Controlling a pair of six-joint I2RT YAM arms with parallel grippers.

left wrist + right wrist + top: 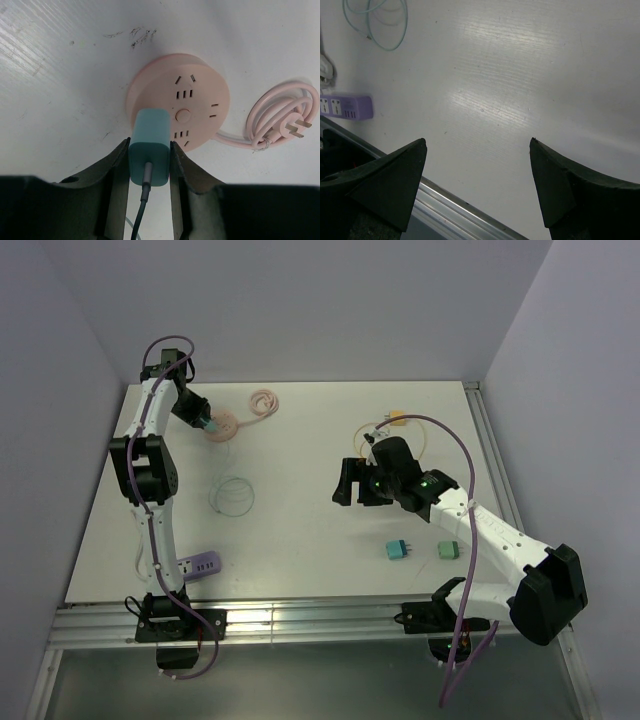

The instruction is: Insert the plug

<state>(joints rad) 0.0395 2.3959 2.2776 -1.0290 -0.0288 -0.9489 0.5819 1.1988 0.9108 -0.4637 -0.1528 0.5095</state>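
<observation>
Plug (149,150) is clamped between the fingers of my left tool (149,144), with its front at 1 outlet on the near edge of the pink socket (195,85). I cannot confirm seating, and I judge pressing home is left. My right tool (477,141) hangs wide open, empty.

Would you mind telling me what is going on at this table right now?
The left gripper is shut on a teal plug, holding it at the near side of the round pink power strip. Whether its pins are seated cannot be seen. The right gripper hangs open and empty, well away from the strip.
</observation>
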